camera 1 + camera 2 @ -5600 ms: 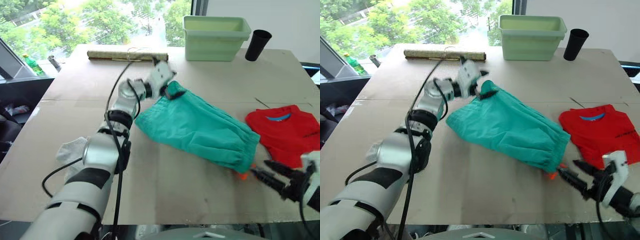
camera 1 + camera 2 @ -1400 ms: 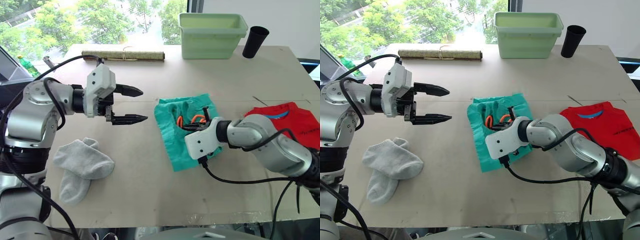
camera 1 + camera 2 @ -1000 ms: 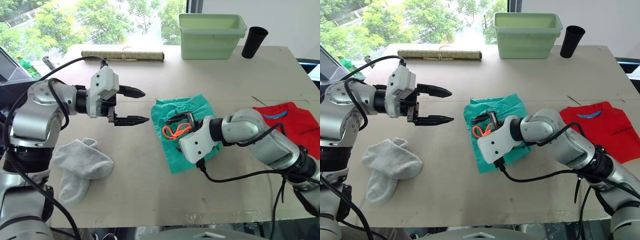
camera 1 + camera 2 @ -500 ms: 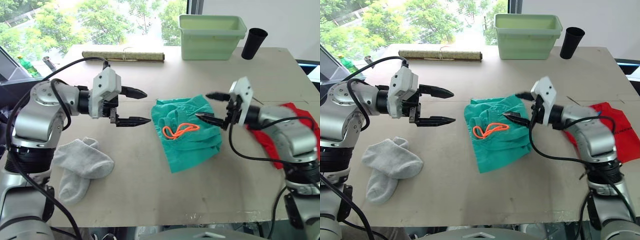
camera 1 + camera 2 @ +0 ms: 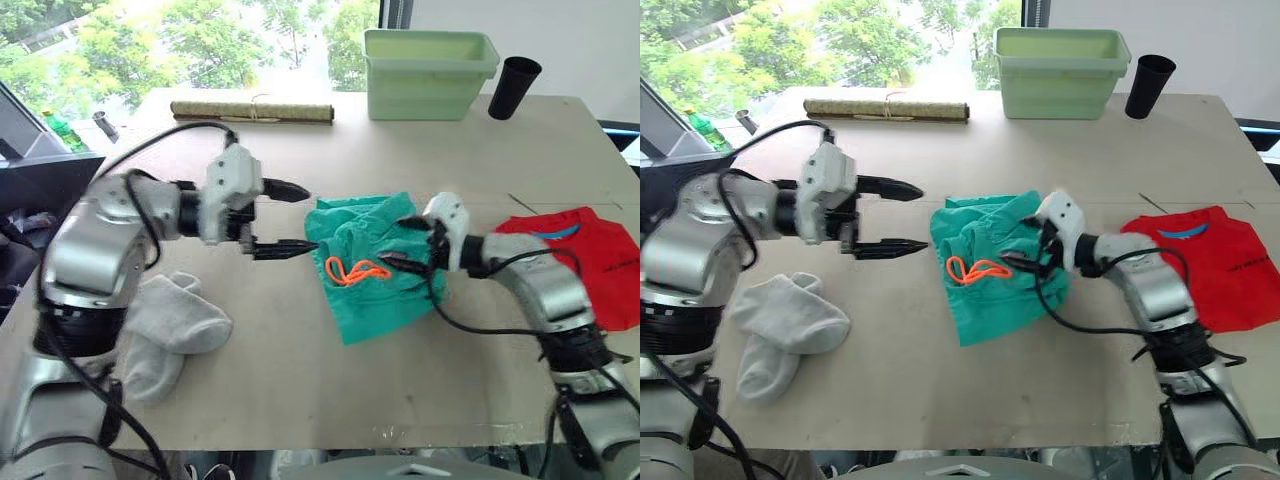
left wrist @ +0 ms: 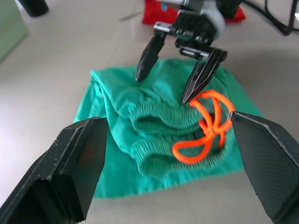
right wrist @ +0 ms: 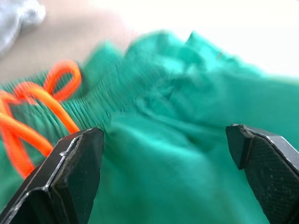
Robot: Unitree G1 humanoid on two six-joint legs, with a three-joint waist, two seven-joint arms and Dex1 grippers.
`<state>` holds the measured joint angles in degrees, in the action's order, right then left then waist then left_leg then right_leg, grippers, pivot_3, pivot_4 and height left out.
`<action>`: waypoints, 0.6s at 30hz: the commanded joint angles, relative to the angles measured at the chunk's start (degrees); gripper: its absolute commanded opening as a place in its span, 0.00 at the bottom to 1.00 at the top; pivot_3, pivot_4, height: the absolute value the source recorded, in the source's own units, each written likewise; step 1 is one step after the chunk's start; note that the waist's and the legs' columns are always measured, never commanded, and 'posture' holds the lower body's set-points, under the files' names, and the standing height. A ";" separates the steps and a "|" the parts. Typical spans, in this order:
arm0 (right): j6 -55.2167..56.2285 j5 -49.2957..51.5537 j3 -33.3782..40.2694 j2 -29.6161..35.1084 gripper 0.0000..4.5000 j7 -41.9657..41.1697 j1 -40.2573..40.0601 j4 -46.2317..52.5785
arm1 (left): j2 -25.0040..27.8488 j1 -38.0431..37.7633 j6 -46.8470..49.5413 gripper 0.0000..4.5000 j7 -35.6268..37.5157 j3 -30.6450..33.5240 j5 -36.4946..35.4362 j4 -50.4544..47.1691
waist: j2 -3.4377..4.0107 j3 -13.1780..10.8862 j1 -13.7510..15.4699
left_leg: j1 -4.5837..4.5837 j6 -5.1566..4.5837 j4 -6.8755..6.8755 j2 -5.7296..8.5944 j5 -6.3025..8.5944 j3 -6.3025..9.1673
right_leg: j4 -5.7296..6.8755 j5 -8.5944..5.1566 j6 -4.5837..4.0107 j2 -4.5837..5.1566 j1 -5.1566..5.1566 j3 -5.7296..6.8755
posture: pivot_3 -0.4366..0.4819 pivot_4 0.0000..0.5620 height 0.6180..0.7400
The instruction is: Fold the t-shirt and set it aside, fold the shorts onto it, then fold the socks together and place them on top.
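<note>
The teal-green shorts (image 5: 375, 285) lie folded into a rumpled block at the table's middle, with the orange drawstring (image 5: 355, 271) looped on top. My right gripper (image 5: 393, 242) is open and low over the right part of the shorts, its fingertips at the waistband folds. My left gripper (image 5: 311, 219) is open and hovers just off the left edge of the shorts. In the left wrist view both black fingers (image 6: 74, 163) frame the shorts (image 6: 140, 154). The red t-shirt (image 5: 590, 262) lies folded at the right. The grey socks (image 5: 170, 325) lie at the left, apart from both grippers.
A pale green tub (image 5: 430, 75) and a black cup (image 5: 510, 88) stand at the far edge. A rolled mat (image 5: 250, 110) lies at the far left. The near table edge runs below the shorts.
My right gripper has dropped and moved left, from above the right side of the shorts down to the waistband folds. My left gripper has moved up and away to just off the left edge of the shorts.
</note>
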<state>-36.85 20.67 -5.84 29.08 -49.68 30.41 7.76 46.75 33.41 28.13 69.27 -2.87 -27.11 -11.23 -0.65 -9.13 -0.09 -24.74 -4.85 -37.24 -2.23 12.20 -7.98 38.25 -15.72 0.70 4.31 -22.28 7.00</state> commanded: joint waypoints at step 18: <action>-28.11 11.08 6.07 -6.41 0.98 -2.21 9.91 -26.22 | -14.80 -1.74 -11.62 1.00 -8.29 -16.20 19.86 18.85 | -0.06 0.21 -0.84 | 0.13 0.01 0.04 -0.11 0.00 -0.18 | 0.26 0.01 -0.03 -0.04 -0.09 -0.11 | 0.48 0.27 0.97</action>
<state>-62.07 29.29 0.62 24.35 -51.72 39.96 -18.59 32.16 32.58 16.67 60.87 -18.86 -7.53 7.44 -0.71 -8.92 -0.94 -24.62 -4.84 -37.21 -2.34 12.20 -8.15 38.52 -15.71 0.67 4.29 -22.38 6.90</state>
